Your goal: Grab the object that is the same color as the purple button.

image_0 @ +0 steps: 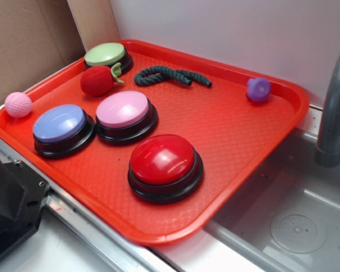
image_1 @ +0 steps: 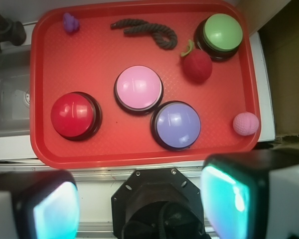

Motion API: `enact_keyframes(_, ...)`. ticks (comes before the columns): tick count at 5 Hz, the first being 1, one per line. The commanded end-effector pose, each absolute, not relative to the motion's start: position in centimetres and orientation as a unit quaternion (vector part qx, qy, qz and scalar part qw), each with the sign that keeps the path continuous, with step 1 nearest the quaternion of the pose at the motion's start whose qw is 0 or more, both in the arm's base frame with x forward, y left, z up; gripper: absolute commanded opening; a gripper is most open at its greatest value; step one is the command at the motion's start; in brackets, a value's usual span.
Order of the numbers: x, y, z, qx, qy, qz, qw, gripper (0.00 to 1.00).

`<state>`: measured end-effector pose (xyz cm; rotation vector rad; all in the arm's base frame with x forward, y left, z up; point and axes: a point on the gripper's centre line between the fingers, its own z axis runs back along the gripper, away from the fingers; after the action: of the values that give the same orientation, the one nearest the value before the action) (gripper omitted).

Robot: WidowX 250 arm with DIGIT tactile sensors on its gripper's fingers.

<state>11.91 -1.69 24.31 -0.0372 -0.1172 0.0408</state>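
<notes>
The object (image_0: pixel 258 89), a small rounded purple toy lump, lies at the far right corner of the red tray (image_0: pixel 243 147); from the wrist camera the object (image_1: pixel 71 22) sits at the tray's top left corner. The purple button (image_0: pixel 60 126) has a periwinkle dome on a black base and stands at the tray's left; in the wrist view the purple button (image_1: pixel 178 124) is right of centre. My gripper (image_1: pixel 142 204) hovers high above the robot base, short of the tray's near edge, far from the object. It is open, with nothing between its teal pads (image_1: pixel 224 199).
On the tray stand a pink button (image_0: pixel 124 113), a red button (image_0: pixel 164 164) and a green button (image_0: pixel 106 55), with a red plush strawberry (image_0: pixel 99 80), a dark rope (image_0: pixel 170 75) and a pink knitted ball (image_0: pixel 18 104). A sink (image_0: pixel 294 221) with a grey faucet (image_0: pixel 335 107) lies right.
</notes>
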Motion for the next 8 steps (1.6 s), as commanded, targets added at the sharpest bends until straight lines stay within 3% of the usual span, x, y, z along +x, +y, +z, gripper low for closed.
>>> enact_keyframes(1, 11.9, -1.7, 24.3, -0.019, -0.059, 0.020, 0.998, 1.00)
enact_keyframes(3, 19.0, -3.0, 20.8, 0.002, -0.069, -0.001, 0.998, 1.00)
enact_keyframes(4, 22.1, -5.3, 17.6, 0.010, -0.065, -0.046, 0.997, 1.00)
enact_keyframes(6, 25.2, -6.9, 13.3, -0.037, -0.071, -0.184, 0.980, 1.00)
enact_keyframes(8, 29.1, -4.1, 10.6, -0.018, -0.069, -0.058, 0.996, 1.00)
